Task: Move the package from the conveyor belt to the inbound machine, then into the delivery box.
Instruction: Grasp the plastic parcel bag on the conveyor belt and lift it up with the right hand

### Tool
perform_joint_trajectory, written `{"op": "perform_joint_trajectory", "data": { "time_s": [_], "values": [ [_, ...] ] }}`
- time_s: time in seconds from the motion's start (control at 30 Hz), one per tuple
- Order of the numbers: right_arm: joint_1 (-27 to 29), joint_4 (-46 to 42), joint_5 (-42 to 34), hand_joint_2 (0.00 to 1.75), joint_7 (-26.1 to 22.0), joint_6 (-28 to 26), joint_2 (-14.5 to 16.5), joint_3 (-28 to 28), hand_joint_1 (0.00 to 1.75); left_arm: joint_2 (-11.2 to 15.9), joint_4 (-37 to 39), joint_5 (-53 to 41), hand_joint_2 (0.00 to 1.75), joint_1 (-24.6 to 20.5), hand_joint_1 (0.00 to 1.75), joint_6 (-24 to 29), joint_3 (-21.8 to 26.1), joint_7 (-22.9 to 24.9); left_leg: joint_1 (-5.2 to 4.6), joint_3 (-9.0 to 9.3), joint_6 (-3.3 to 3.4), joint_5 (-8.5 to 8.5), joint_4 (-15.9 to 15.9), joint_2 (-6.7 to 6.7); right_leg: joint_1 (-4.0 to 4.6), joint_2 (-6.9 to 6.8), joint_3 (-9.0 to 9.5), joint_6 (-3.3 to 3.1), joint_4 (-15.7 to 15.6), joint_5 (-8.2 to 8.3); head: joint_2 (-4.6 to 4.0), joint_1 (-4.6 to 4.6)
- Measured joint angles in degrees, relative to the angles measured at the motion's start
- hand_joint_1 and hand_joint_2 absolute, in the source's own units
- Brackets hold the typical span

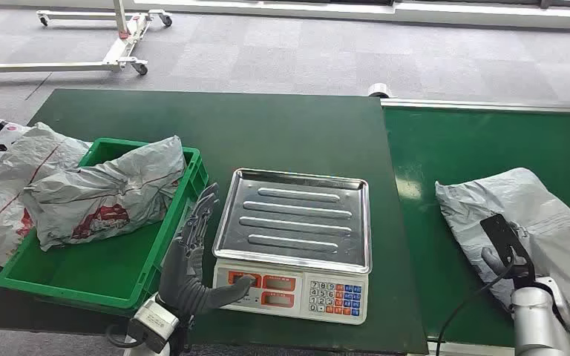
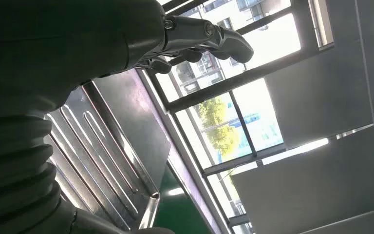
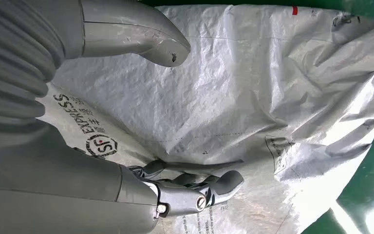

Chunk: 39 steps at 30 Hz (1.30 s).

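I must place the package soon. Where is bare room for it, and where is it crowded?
The scale's steel tray is bare, between the green crate and the conveyor belt. The green table behind the scale is free too. The crate is crowded: a grey package fills much of it.

The package (image 1: 519, 222) on the conveyor belt (image 1: 482, 156) is partly covered by the right hand (image 1: 508, 248); contact between the fingers (image 3: 224, 183) and the wrapper cannot be determined. The scale (image 1: 293, 245) display digits are too small to read. The bags (image 1: 0, 178) beside the green bin (image 1: 111, 274) are cut off at the frame edge.
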Motion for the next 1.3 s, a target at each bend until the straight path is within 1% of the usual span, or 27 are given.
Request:
{"op": "perform_joint_trajectory", "data": {
  "time_s": [0.07,0.1,0.13,0.2,0.27,0.3,0.37,0.47,0.53,0.7,0.83,1.07,1.1,1.2,1.23,1.3],
  "values": [
    [0.1,-0.4,0.5,1.75,1.4,-0.5,0.1,0.2,0.00,0.1,-0.1,0.0,1.75,0.0,0.00,0.0,0.0,0.0,0.00,0.00,0.00,0.00,0.0,-0.01,0.00,-0.01,0.00,0.00,0.0,0.00,0.00,0.00],
    [0.2,-0.8,1.6,1.75,3.6,-1.3,0.2,0.4,0.00,0.1,-0.1,0.0,1.75,0.0,0.00,0.0,0.0,0.0,0.00,0.01,0.00,0.00,0.0,-0.02,0.00,-0.01,-0.01,0.00,0.0,0.00,0.00,0.00],
    [0.3,-1.1,3.4,1.75,6.6,-2.3,0.3,0.7,0.00,0.1,-0.1,0.0,1.75,0.1,0.00,-0.3,0.0,0.0,0.00,0.01,0.00,0.00,0.0,-0.03,-0.01,-0.02,-0.01,0.00,0.0,0.00,0.00,0.00],
    [0.7,-1.4,8.9,1.75,14.5,-4.2,0.1,1.4,0.00,0.1,0.0,-0.2,1.75,0.0,0.00,-1.1,0.0,0.0,-0.01,0.02,0.00,0.00,0.0,-0.04,-0.01,-0.02,-0.01,0.00,0.0,0.00,0.00,0.00],
    [1.3,-1.4,14.6,1.75,21.3,-4.6,-0.3,2.2,0.00,0.0,0.2,-0.5,1.75,-0.1,0.00,-1.8,0.0,0.0,-0.01,0.02,0.00,0.00,0.0,-0.03,-0.01,-0.02,-0.01,0.00,0.0,0.00,0.00,0.00],
    [1.6,-1.4,16.6,1.75,23.3,-4.4,-0.4,2.5,0.00,-0.1,0.3,-0.6,1.75,-0.3,0.00,-2.0,0.0,0.0,-0.01,0.02,0.00,-0.01,0.0,-0.02,-0.01,-0.01,-0.02,0.00,0.0,0.00,0.00,0.00],
    [2.2,-1.4,18.8,1.75,25.0,-3.4,-0.7,2.9,0.00,-0.3,0.7,-0.8,1.75,-0.6,0.00,-2.3,0.0,0.0,-0.01,0.03,0.00,-0.02,0.0,0.02,-0.01,0.02,-0.03,0.01,0.0,0.00,0.00,-0.01],
    [2.4,-0.8,20.3,1.75,24.2,0.0,-0.9,3.7,0.00,-0.5,1.3,-1.2,1.75,-1.1,0.00,-2.3,0.0,0.0,-0.01,0.05,0.00,-0.02,0.0,0.02,0.00,0.04,-0.02,0.01,0.0,0.00,0.00,-0.01],
    [2.5,0.0,20.6,1.75,22.0,2.2,-1.0,4.3,0.00,-0.6,1.7,-1.3,1.75,-1.3,0.00,-1.8,0.0,0.0,0.00,0.06,0.00,-0.02,0.0,0.02,0.02,0.04,-0.02,0.01,0.0,0.00,0.00,-0.01],
    [2.8,1.5,20.4,1.75,17.8,5.0,-1.0,6.3,0.00,-0.7,2.4,-1.0,1.75,-1.4,0.00,-0.3,0.0,0.0,0.00,0.08,0.00,-0.02,0.0,0.03,0.05,0.06,0.00,0.00,0.0,0.00,-0.01,0.00],
    [3.0,1.6,19.8,1.75,15.3,6.1,-1.1,8.2,0.00,-0.7,2.5,-0.7,1.75,-1.4,0.00,0.3,0.0,0.0,0.00,0.10,0.00,-0.03,0.0,0.11,0.05,0.08,0.01,0.00,0.0,0.00,-0.01,0.00],
    [3.0,1.6,19.3,1.75,14.6,6.8,-1.1,10.7,0.00,-0.7,2.5,-0.7,1.75,-1.4,0.00,0.3,0.0,0.0,0.00,0.19,0.00,-0.02,0.0,0.14,0.05,0.09,0.09,0.01,0.0,0.02,0.00,0.00],
    [3.0,1.6,19.3,1.75,14.6,6.8,-1.1,10.9,0.35,-0.7,2.5,-0.7,1.75,-1.5,0.00,0.3,0.0,0.0,0.00,0.20,0.00,-0.02,0.0,0.14,0.05,0.09,0.10,0.02,0.0,0.02,0.00,-0.01],
    [3.0,1.6,19.2,1.75,14.5,6.9,-1.1,11.4,1.66,-0.7,2.6,-0.7,1.75,-1.5,0.00,0.4,0.0,0.0,0.00,0.23,0.00,-0.02,0.0,0.14,0.05,0.09,0.14,0.02,0.0,0.03,0.00,-0.01],
    [2.9,1.6,19.0,1.75,14.4,6.9,-1.1,11.5,1.75,-0.7,2.6,-0.7,1.75,-1.5,0.00,0.4,0.0,0.0,0.00,0.23,0.00,-0.02,0.0,0.14,0.05,0.09,0.15,0.03,0.0,0.03,0.00,-0.01],
    [2.9,1.6,18.3,1.75,14.2,6.7,-1.1,11.8,1.75,-0.7,2.6,-0.7,1.75,-1.5,0.00,0.5,0.0,0.0,0.00,0.23,0.00,-0.02,0.0,0.14,0.03,0.09,0.16,0.03,0.0,0.03,0.00,0.00]
  ]
}}
